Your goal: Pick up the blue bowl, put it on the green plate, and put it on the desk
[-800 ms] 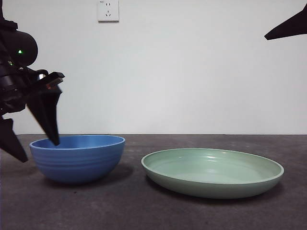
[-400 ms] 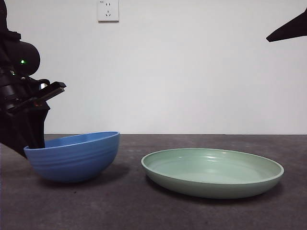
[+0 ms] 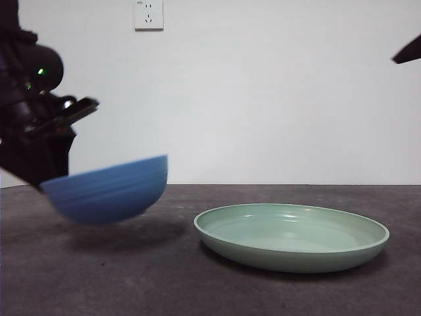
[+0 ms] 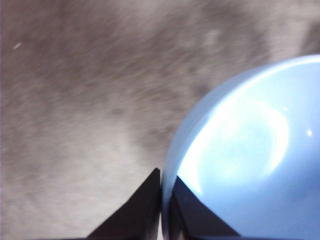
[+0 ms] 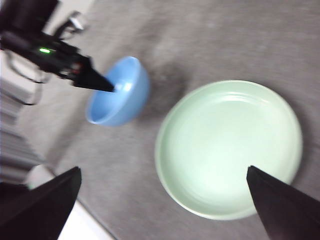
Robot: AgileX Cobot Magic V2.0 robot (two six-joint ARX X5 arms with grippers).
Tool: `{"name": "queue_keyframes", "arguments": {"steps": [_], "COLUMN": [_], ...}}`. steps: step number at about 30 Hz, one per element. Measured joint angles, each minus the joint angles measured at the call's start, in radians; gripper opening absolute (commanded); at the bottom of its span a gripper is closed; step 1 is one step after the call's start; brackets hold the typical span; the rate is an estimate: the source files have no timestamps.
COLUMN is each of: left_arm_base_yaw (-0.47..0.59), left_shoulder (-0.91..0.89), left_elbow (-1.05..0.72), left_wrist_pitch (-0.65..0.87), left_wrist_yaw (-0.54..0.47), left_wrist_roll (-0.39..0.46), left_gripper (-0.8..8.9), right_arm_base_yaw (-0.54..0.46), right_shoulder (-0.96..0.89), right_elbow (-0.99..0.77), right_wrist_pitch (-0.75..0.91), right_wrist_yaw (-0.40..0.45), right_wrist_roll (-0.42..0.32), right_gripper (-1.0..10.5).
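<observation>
The blue bowl (image 3: 108, 191) hangs tilted just above the desk (image 3: 164, 276) at the left of the front view, its shadow beneath it. My left gripper (image 3: 46, 172) is shut on the blue bowl's (image 4: 245, 155) rim, one jaw inside and one outside, as the left wrist view shows (image 4: 162, 182). The green plate (image 3: 291, 236) lies flat on the desk to the bowl's right, with nothing in it. My right gripper (image 5: 165, 195) hovers high above the green plate (image 5: 229, 147), jaws wide open and holding nothing; the blue bowl (image 5: 120, 92) shows there too.
A white wall with a socket (image 3: 148, 14) stands behind the desk. The right arm shows only as a black tip (image 3: 408, 51) at the top right corner of the front view.
The left gripper closed on the bowl's rim, tipped it, then lifted it off the desk; the bowl now hangs tilted in the air. The plate has not moved.
</observation>
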Motion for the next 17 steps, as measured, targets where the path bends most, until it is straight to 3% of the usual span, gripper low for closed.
{"name": "queue_keyframes", "arguments": {"steps": [5,10,17], "left_arm_base_yaw": [-0.064,-0.171,-0.33], "left_shoulder": [0.0,0.002,0.088], "left_elbow": [0.106,0.193,0.336], "left_wrist_pitch": [-0.064,-0.072,-0.08], "left_wrist_yaw": [-0.027,-0.145,-0.15], "left_wrist_roll": [-0.026,-0.047,-0.075], "left_gripper": [0.09,0.09,0.09], "right_arm_base_yaw": [0.0,0.0,0.0], "right_shoulder": [-0.052,-0.108,-0.178], "right_elbow": [0.045,0.111,0.178], "right_wrist_pitch": [-0.114,-0.21,-0.251], "right_wrist_yaw": [0.101,0.159,0.218], "right_wrist_roll": [-0.026,-0.07,-0.102], "right_gripper": [6.4,6.4,6.4]}}
